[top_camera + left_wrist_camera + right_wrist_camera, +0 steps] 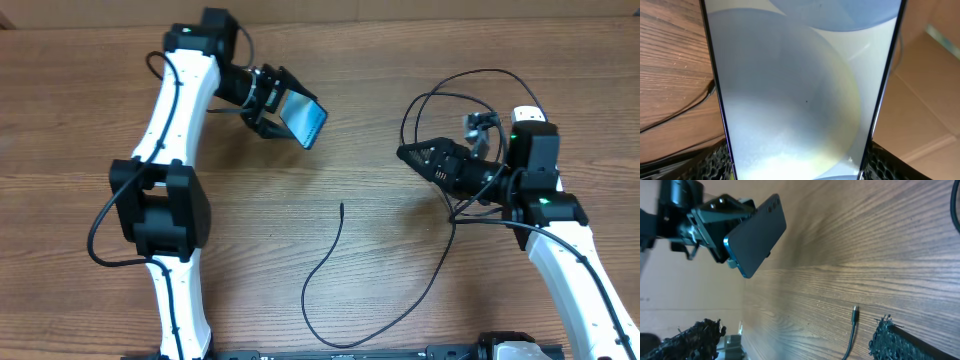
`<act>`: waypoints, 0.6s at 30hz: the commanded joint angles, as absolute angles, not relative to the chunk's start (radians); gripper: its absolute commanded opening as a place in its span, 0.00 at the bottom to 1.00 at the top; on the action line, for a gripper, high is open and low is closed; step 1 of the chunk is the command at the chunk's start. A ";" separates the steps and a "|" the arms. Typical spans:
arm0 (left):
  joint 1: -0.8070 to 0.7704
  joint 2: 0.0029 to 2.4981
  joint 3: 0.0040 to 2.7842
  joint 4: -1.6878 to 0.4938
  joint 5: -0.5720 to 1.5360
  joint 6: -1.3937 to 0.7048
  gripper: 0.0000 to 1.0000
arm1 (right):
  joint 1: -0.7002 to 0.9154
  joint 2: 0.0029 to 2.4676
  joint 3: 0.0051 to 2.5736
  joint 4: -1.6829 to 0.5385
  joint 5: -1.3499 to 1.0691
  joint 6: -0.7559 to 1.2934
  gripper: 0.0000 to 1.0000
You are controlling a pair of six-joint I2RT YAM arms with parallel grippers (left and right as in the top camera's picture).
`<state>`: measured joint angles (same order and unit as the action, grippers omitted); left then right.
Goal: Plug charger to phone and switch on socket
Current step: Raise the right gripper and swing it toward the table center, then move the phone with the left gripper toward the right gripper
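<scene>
Phone [305, 120]: held up off the bench [250, 230], tilted, grasped across its long edges by the left gripper [278, 108]. The light blue screen faces up. The right wrist view shows its dark back.

Charger [318, 270]: a thin black cable lying loose on the bench. Its connector tip [342, 207] lies free at mid-bench, between the two grippers and touching neither. The cable curves toward the near edge, then back up toward the right arm. I cannot tell where its plug end is.

Right gripper [408, 153]: released, jaws wide apart with nothing between them, pointing toward the phone and well apart from it.
</scene>
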<state>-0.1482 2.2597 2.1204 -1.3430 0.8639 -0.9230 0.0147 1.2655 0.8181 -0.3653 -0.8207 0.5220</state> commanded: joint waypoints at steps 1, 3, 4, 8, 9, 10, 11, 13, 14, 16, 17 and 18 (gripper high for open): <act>-0.196 2.260 2.151 -1.318 0.795 -1.067 0.04 | 0.065 1.265 0.844 -0.346 -0.711 0.609 1.00; -0.221 2.260 2.151 -1.299 0.773 -1.110 0.04 | 0.095 1.265 0.844 -0.332 -0.678 0.638 1.00; -0.233 2.260 2.151 -1.288 0.768 -1.126 0.04 | 0.107 1.265 0.844 -0.325 -0.665 0.649 1.00; -0.286 2.260 2.151 -1.255 0.718 -1.206 0.04 | 0.144 1.265 0.844 -0.319 -0.616 0.666 1.00; -0.299 2.260 2.151 -1.255 0.702 -1.227 0.04 | 0.150 1.266 0.844 -0.320 -0.603 0.666 1.00; -0.310 2.260 2.151 -1.254 0.690 -1.245 0.04 | 0.153 1.268 0.844 -0.321 -0.595 0.666 1.00; -0.323 2.260 2.151 -1.254 0.676 -1.263 0.04 | 0.155 1.270 0.844 -0.323 -0.591 0.666 1.00; -0.346 2.260 2.151 -1.251 0.656 -1.292 0.04 | 0.158 1.274 0.844 -0.323 -0.584 0.666 1.00; -0.356 2.260 2.151 -1.248 0.649 -1.305 0.04 | 0.158 1.277 0.844 -0.323 -0.584 0.666 1.00; -0.379 2.260 2.151 -1.237 0.645 -1.325 0.04 | 0.158 1.281 0.844 -0.323 -0.584 0.666 1.00; -0.388 2.260 2.151 -1.228 0.646 -1.331 0.04 | 0.158 1.285 0.844 -0.323 -0.584 0.665 1.00; -0.398 2.260 2.151 -1.218 0.646 -1.341 0.04 | 0.158 1.288 0.844 -0.323 -0.584 0.666 1.00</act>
<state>-0.3717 2.2597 2.1204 -1.2327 0.6571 -1.2732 0.1516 1.2755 0.8181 -0.3298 -0.6083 0.6586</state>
